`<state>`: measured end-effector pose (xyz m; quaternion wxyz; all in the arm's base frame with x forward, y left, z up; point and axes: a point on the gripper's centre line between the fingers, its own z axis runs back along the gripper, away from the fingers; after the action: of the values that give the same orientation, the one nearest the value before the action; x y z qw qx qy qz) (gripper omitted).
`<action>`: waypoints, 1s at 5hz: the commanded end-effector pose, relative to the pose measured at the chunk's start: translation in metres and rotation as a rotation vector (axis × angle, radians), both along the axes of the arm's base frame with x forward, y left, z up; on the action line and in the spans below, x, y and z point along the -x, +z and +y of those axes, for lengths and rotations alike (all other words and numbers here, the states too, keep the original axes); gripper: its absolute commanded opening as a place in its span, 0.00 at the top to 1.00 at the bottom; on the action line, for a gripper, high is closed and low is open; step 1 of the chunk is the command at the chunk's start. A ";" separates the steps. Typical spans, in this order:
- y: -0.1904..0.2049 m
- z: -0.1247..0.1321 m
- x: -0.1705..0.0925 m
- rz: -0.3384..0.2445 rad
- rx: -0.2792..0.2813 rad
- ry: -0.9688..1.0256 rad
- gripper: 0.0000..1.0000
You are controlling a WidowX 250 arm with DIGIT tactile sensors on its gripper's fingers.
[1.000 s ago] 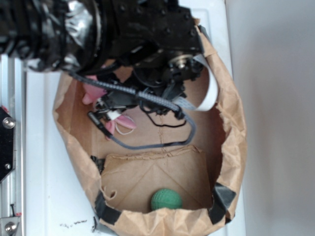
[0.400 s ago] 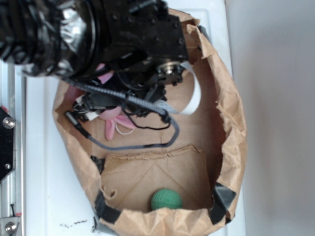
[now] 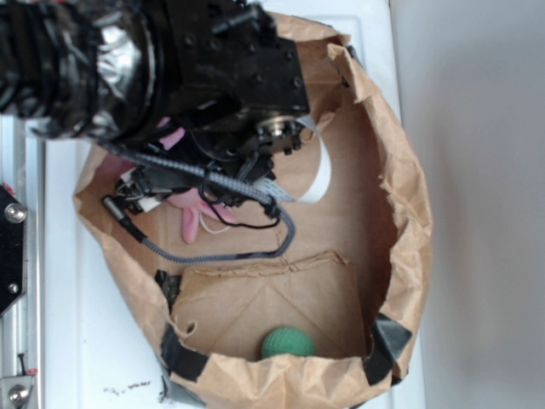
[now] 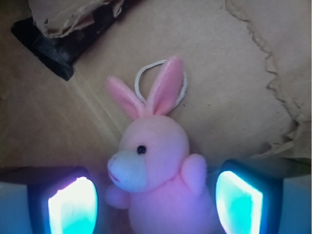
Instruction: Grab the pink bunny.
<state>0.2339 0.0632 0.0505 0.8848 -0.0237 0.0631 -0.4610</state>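
Observation:
The pink bunny lies on the brown paper floor of the bag, with a cream muzzle, a black eye and two ears pointing away from me; a white loop sits behind the ears. My gripper is open, its glowing pads on either side of the bunny's body, with a small gap on each side. In the exterior view the black arm covers most of the bunny; only its pink ears show below the wrist.
The brown paper bag lies open with a raised crumpled rim all round. A green knitted ball rests at its near end. Grey and black cables hang from the wrist. Black tape marks a bag corner.
The arm has moved left and down over the bunny, hiding more of it. The bag's left rim has been pushed outward to the left. The green ball has not moved.

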 end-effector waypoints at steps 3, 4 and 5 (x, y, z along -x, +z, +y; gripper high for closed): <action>0.011 -0.021 0.002 -0.203 0.031 0.049 0.00; 0.014 -0.019 0.002 -0.209 0.047 0.068 0.25; 0.016 -0.018 0.002 -0.221 0.049 0.091 1.00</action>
<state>0.2257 0.0462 0.0386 0.9055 -0.0359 -0.0023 -0.4228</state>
